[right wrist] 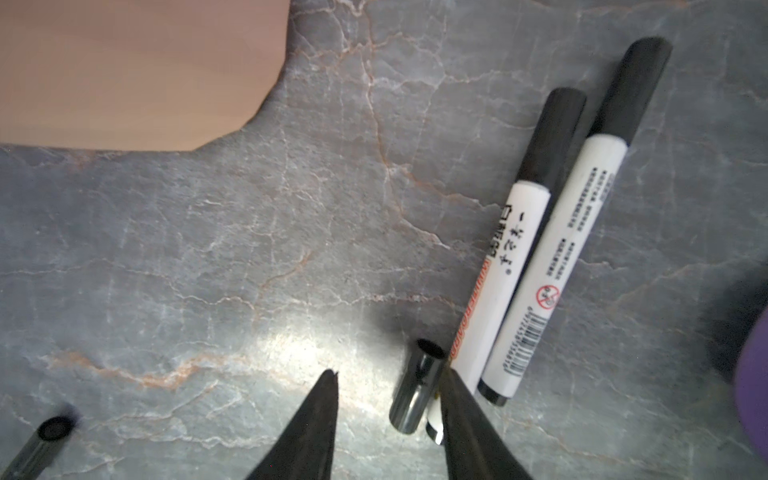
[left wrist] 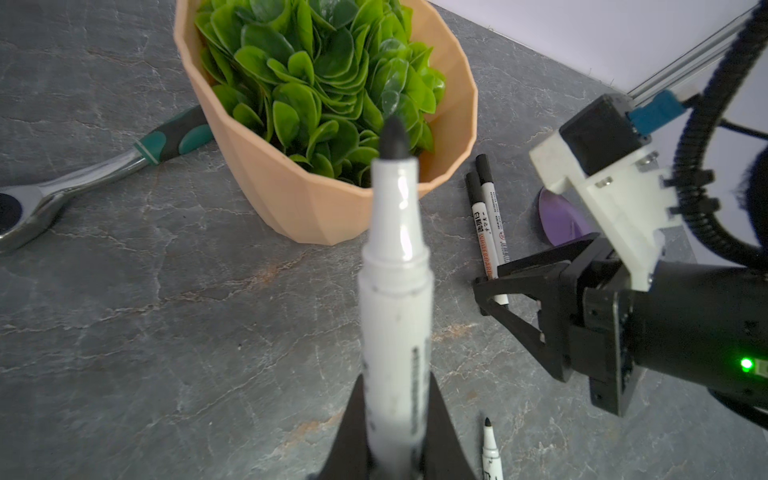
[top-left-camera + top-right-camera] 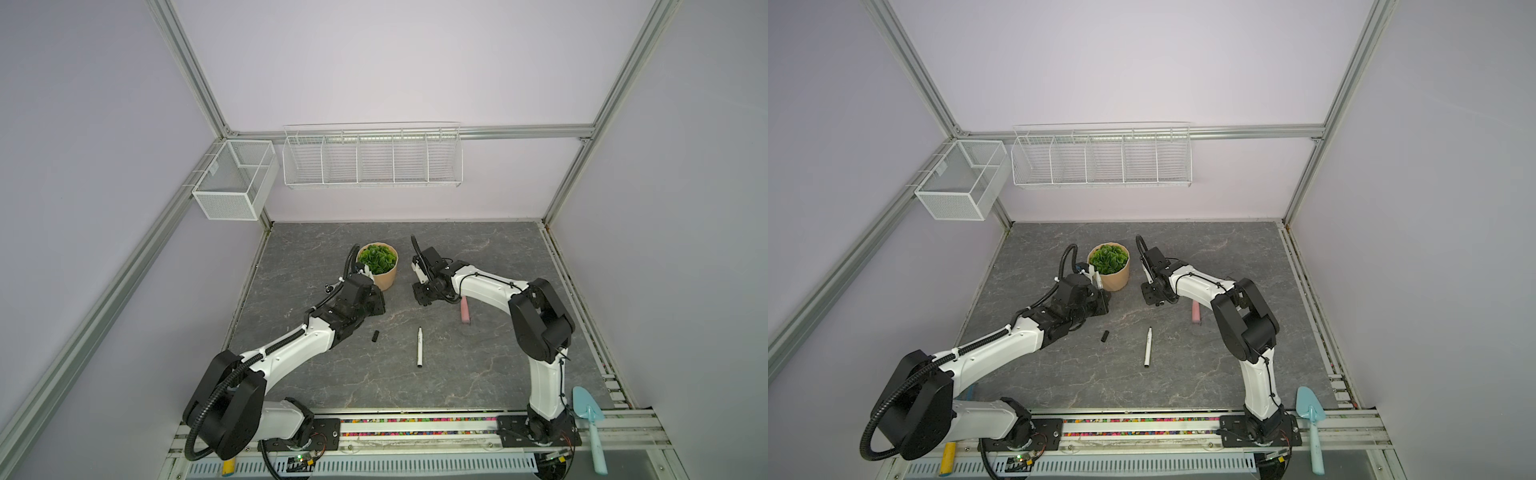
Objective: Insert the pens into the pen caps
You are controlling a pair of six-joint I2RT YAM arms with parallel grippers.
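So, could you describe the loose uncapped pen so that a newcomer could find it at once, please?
Find the plant pot on the table, then come forward to mid-table. The pen lies alone there, a cap to its left. Unlike the two pens beside the pot, its tip is bare.

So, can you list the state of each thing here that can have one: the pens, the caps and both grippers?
left gripper: shut on a slim white marker pen, uncapped.
right gripper: open; a short black plastic cap lies loose between its fingers.
two white pens by that cap: capped, lying side by side.
white pen at mid-table: uncapped, lying flat.
black cap beside it: loose, lying flat.
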